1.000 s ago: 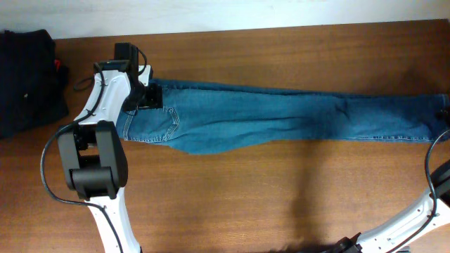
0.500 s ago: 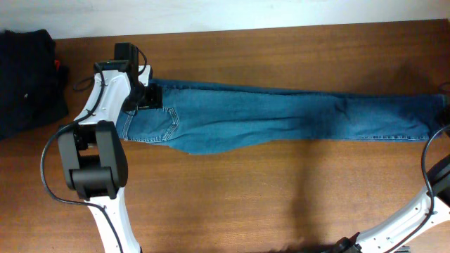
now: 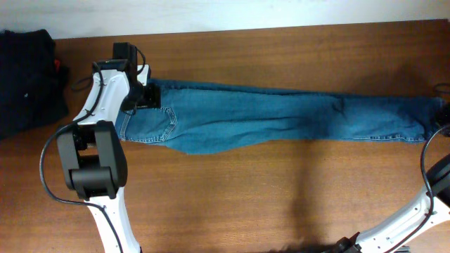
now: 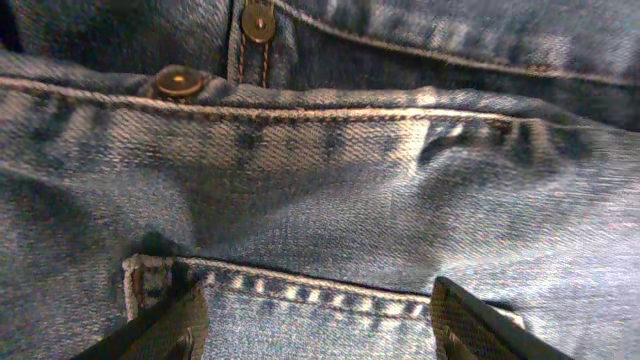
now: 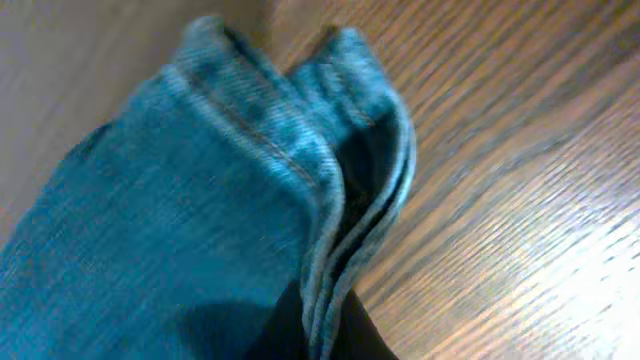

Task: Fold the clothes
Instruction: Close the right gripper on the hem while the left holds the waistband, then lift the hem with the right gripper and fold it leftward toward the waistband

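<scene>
The clothes are blue jeans (image 3: pixel 281 116) lying flat and stretched left to right across the wooden table, waist at the left, leg hems at the right. My left gripper (image 3: pixel 144 95) hovers over the waistband, open. In the left wrist view its fingertips (image 4: pixel 175 322) stand wide apart on either side of a stitched denim edge (image 4: pixel 320 290), with rivets and waistband (image 4: pixel 330 110) above. My right gripper (image 3: pixel 444 112) is at the far right edge, at the leg ends. In the right wrist view it (image 5: pixel 322 330) is shut on the stacked hems of the jeans (image 5: pixel 180 220).
A black garment pile (image 3: pixel 24 77) with a small red tag (image 3: pixel 59 68) lies at the back left corner. Bare wood (image 3: pixel 246 197) runs along the front of the jeans. The table's back edge meets a white wall (image 3: pixel 211 14).
My right gripper has shut on the leg hems, and the hem end has drawn slightly left. The left gripper stays open and has edged a little left over the waistband.
</scene>
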You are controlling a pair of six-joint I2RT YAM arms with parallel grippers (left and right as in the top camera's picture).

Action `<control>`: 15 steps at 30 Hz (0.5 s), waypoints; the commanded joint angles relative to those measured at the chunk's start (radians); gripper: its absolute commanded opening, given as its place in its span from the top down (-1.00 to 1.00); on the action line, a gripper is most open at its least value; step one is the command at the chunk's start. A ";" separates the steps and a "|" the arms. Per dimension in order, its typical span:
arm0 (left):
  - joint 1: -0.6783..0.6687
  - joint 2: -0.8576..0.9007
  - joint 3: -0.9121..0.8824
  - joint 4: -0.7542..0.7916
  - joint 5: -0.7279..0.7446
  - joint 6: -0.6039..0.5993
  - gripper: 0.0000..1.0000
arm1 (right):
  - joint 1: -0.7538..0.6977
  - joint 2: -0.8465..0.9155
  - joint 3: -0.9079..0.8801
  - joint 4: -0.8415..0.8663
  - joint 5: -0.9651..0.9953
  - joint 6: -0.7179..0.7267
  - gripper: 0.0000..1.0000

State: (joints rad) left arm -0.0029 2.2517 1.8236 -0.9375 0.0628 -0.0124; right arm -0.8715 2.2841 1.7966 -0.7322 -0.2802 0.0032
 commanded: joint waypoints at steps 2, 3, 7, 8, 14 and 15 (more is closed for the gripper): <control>0.011 0.003 0.092 -0.026 0.036 0.004 -0.43 | 0.008 -0.126 0.053 -0.023 -0.117 -0.114 0.92; 0.011 0.003 0.112 -0.035 0.053 0.004 -0.42 | 0.008 -0.146 0.056 -0.024 -0.140 -0.134 0.92; 0.011 0.003 0.179 -0.070 0.076 0.003 -0.43 | 0.018 -0.241 0.057 -0.024 -0.225 -0.237 0.92; 0.011 0.003 0.193 -0.079 0.076 0.003 -0.41 | 0.023 -0.263 0.057 -0.024 -0.244 -0.256 0.92; 0.011 0.003 0.239 -0.109 0.076 -0.003 -0.43 | 0.122 -0.360 0.057 -0.071 -0.341 -0.341 0.92; 0.011 0.003 0.244 -0.113 0.076 -0.003 -0.43 | 0.150 -0.366 0.057 -0.086 -0.341 -0.355 0.92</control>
State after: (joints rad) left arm 0.0017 2.2517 2.0377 -1.0420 0.1211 -0.0128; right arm -0.7876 1.9572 1.8324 -0.8028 -0.5461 -0.2749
